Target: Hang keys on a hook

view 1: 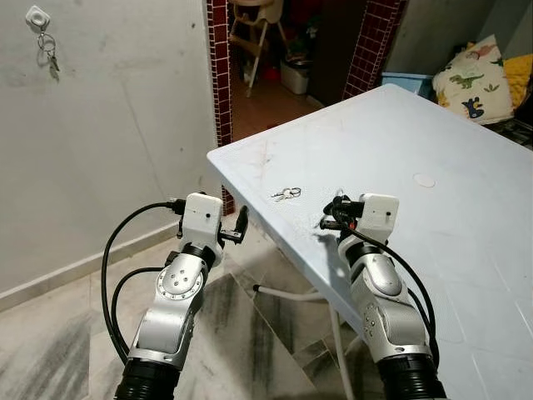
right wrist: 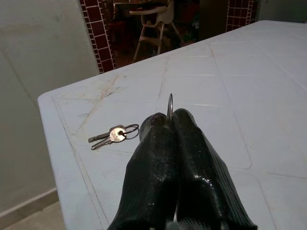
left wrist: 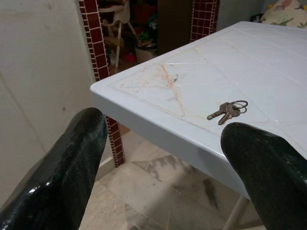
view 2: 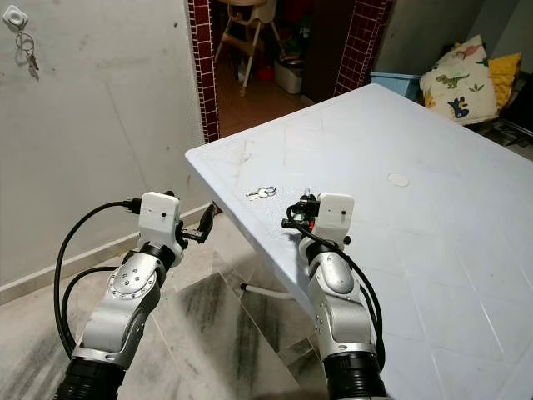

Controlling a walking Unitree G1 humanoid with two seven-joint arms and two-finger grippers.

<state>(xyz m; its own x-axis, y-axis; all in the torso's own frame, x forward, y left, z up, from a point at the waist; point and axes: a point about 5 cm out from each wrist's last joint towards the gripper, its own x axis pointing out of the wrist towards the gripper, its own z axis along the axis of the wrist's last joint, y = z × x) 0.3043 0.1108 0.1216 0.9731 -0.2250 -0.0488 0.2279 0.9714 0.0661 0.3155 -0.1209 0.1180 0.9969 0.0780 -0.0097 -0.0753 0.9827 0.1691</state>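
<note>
A small bunch of keys (view 1: 286, 194) lies on the pale blue table (view 1: 433, 133) near its left corner. My right gripper (view 1: 331, 215) hovers just over the table right of those keys. It is shut, and a thin metal ring (right wrist: 170, 103) sticks up between its fingertips. My left gripper (view 1: 237, 225) is open and stands off the table's edge, over the floor. In its wrist view the keys (left wrist: 228, 110) lie beyond the right finger (left wrist: 268, 167). A white hook (view 1: 37, 16) on the left wall holds another set of keys (view 1: 50, 54).
The grey wall (view 1: 125, 125) runs along the left, ending at a red-tiled doorway (view 1: 220, 67) with a high chair (view 1: 254, 25) behind. A dinosaur cushion (view 1: 473, 79) and a blue bin (view 1: 408, 81) lie past the table. White table legs (view 1: 287, 293) stand on the marble floor.
</note>
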